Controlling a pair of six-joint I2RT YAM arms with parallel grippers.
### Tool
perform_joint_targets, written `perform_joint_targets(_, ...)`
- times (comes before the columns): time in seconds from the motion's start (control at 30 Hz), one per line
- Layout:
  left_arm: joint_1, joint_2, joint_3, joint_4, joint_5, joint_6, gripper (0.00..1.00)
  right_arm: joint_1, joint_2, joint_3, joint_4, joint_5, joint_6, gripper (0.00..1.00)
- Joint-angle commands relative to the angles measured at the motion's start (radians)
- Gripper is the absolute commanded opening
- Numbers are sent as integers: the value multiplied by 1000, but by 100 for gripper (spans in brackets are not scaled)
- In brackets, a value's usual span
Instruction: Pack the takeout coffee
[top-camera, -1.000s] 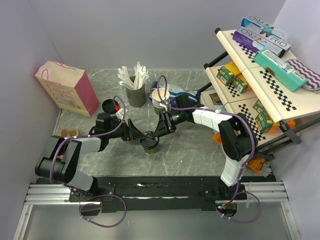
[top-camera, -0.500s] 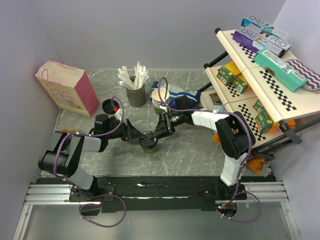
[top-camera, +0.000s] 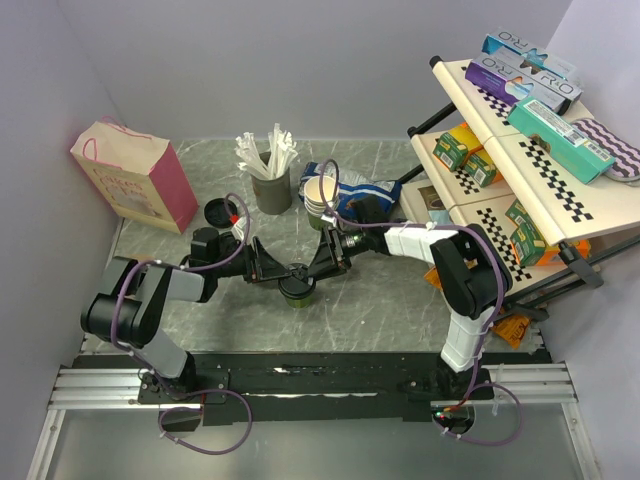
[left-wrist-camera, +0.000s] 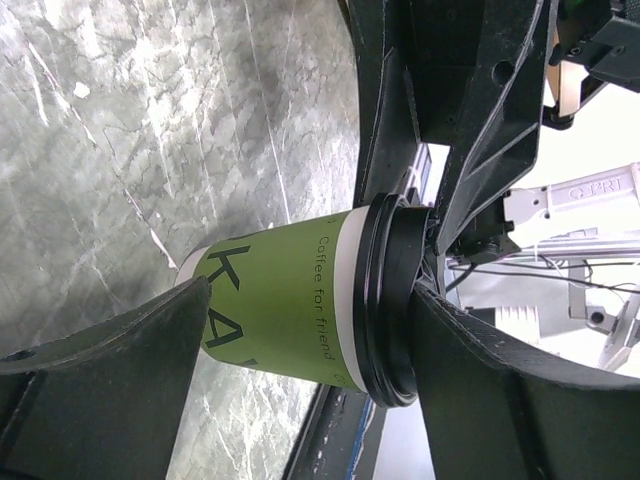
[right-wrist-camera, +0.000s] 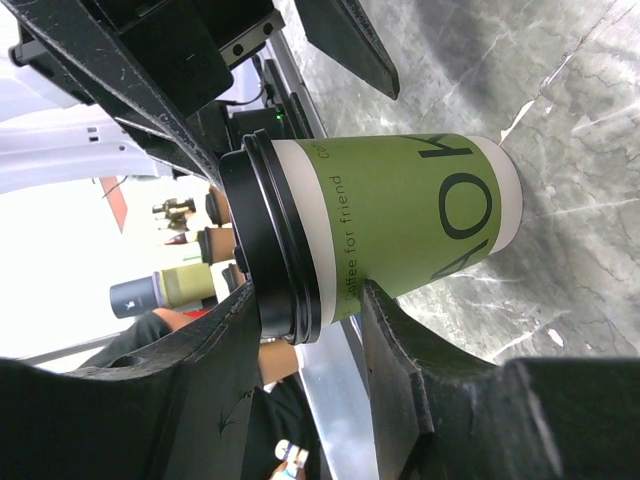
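Note:
The takeout coffee (top-camera: 297, 287), a green paper cup with a black lid (right-wrist-camera: 270, 240), stands on the marble table (top-camera: 400, 300) between both grippers. My left gripper (top-camera: 283, 272) reaches it from the left, rolled on its side. Its jaws are wide open, one finger low by the cup's base and the other at the lid's top. In the left wrist view the cup (left-wrist-camera: 290, 300) fills the gap of that gripper (left-wrist-camera: 312, 290). My right gripper (right-wrist-camera: 310, 295) comes from the right and straddles the lid's rim, partly closed. One finger lies on the lid's top and the other touches the cup wall (right-wrist-camera: 400, 210) below the rim.
A pink paper bag (top-camera: 135, 172) stands at the back left with a loose black lid (top-camera: 217, 212) beside it. A grey pot of stirrers (top-camera: 270, 185), a stack of cream cups (top-camera: 318, 195) and a blue packet (top-camera: 355, 185) are behind. A tilted shelf rack (top-camera: 520, 150) fills the right.
The right gripper's jaws have narrowed around the lid's rim. The left arm's elbow has shifted slightly; its gripper and the cup have stayed where they were.

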Motion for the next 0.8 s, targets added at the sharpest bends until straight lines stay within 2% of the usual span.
perform_joint_targets(0.0, 17, 102, -22, -179, -236, 104, 82, 9, 68, -82, -58, 246, -37, 48)
perform_joint_targets(0.1, 17, 120, 2, -203, -246, 113, 79, 12, 54, -85, -58, 251, -43, 48)
perform_joint_targets(0.23, 16, 74, -15, -135, -199, 114, 80, 26, 8, -67, -31, 216, -93, 51)
perform_joint_targets(0.33, 14, 27, -30, -52, -155, 77, 83, 31, -24, -30, -49, 191, -172, 58)
perform_joint_targets(0.5, 14, -30, 0, -1, -73, 22, 84, 29, -47, 17, -41, 108, -196, 70)
perform_joint_targets(0.77, 14, -88, 13, 14, -19, -18, 85, 29, -82, 58, -110, 42, -258, 73)
